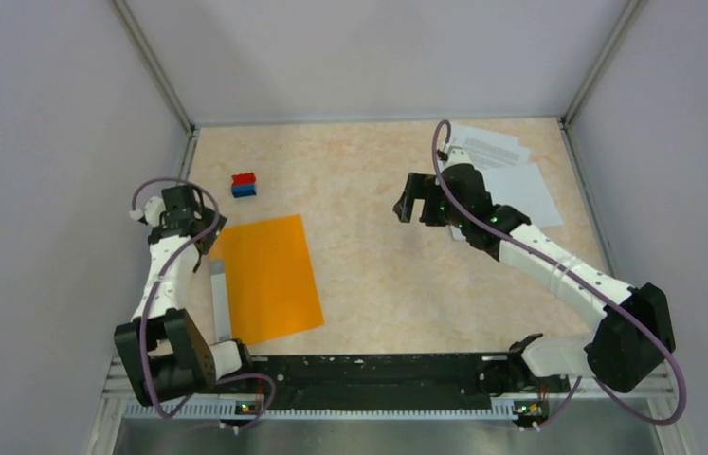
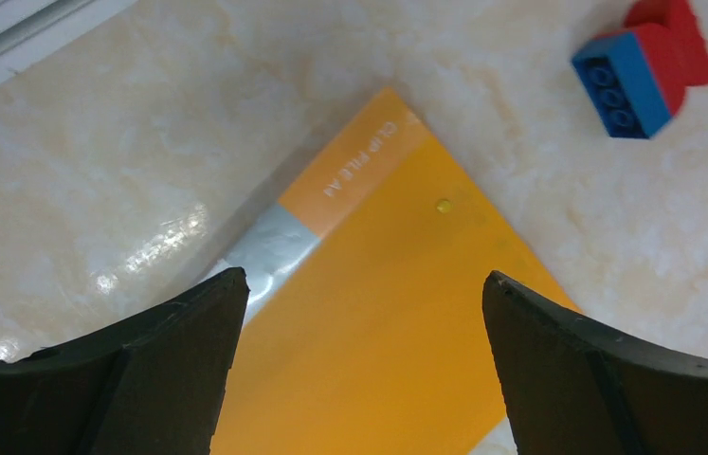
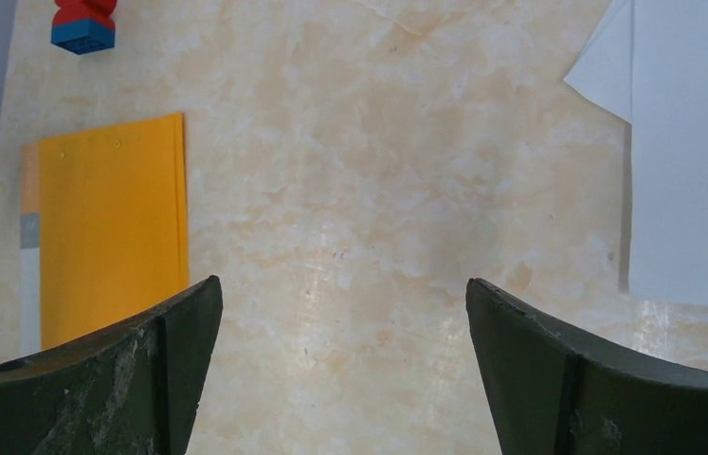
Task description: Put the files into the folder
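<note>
The orange folder [image 1: 269,276] lies closed and flat at the left of the table, its white spine strip [image 1: 220,303] on its left side. It also shows in the left wrist view [image 2: 397,313] and the right wrist view [image 3: 113,227]. My left gripper [image 1: 206,230] is open and empty, hovering over the folder's far left corner. The white files [image 1: 511,175] lie at the far right, partly under my right arm; a blank sheet shows in the right wrist view [image 3: 691,152]. My right gripper [image 1: 408,207] is open and empty above bare table, left of the files.
A small red-and-blue block [image 1: 245,184] sits at the far left, beyond the folder; it also shows in the left wrist view [image 2: 648,66]. Grey walls enclose the table on three sides. A black rail [image 1: 369,370] runs along the near edge.
</note>
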